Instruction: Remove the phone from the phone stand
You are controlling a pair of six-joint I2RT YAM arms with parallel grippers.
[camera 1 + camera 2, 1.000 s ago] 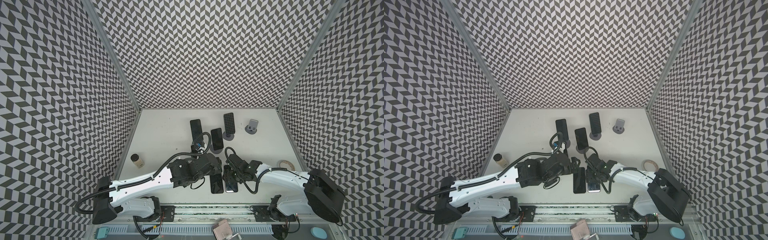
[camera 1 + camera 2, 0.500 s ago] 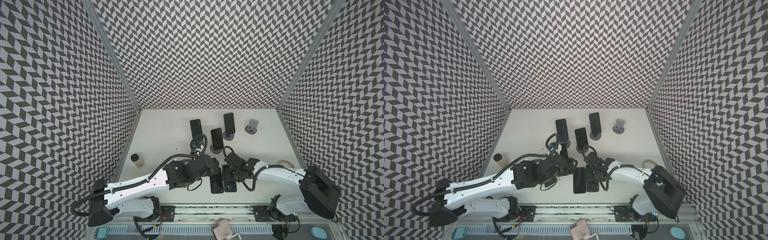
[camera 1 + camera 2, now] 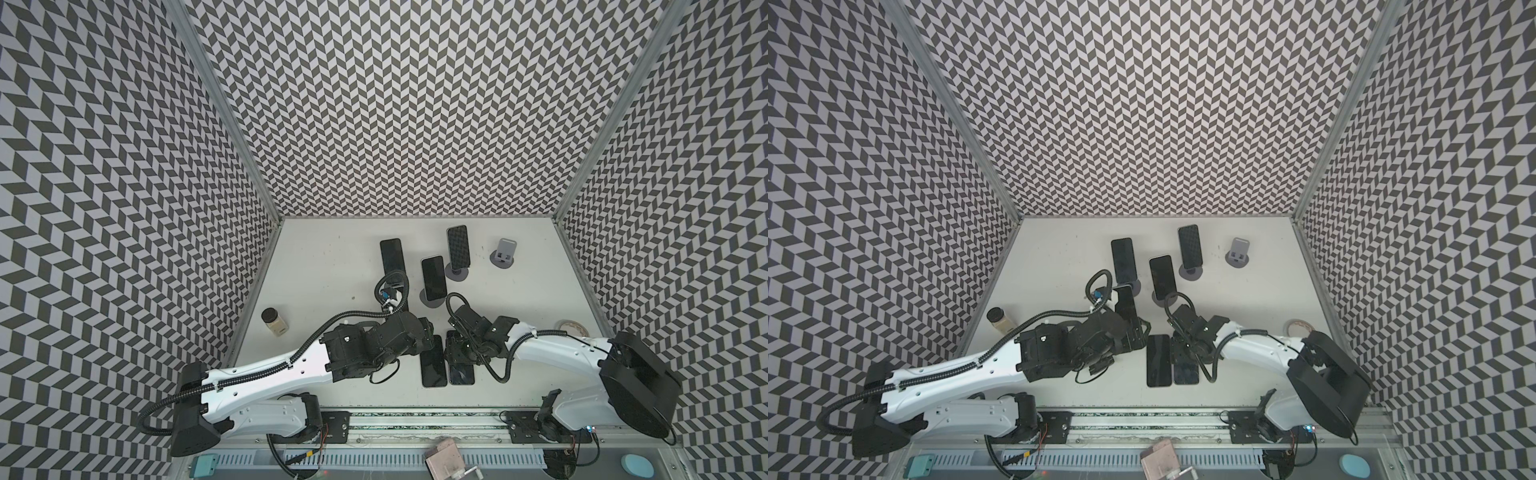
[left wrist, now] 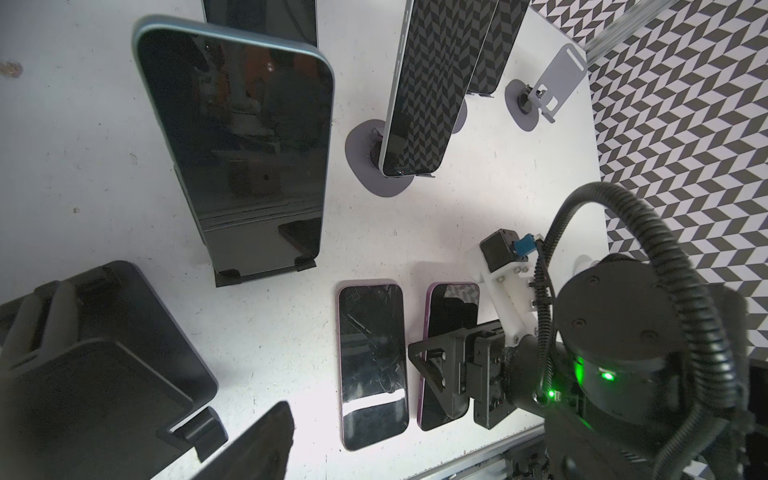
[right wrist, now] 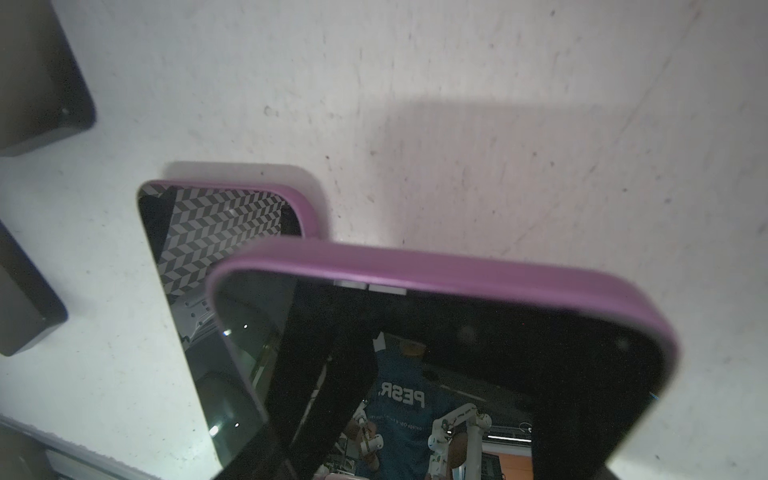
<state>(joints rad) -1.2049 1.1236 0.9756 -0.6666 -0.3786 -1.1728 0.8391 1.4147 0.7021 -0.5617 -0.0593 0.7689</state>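
The purple-cased, black-screened phone (image 5: 457,332) is low over the white table (image 5: 498,124), its long axis running front to back, beside a second purple-cased phone (image 4: 372,365) lying flat. The right gripper (image 4: 436,365) is clamped on it and hides its far part in both top views. The left gripper (image 4: 232,426) is spread apart. The screen reflects the lettering "PESR"

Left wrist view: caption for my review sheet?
One purple-cased phone lies flat on the white table, right claw holding another just above the table; other dark-screened phones sit on stands.
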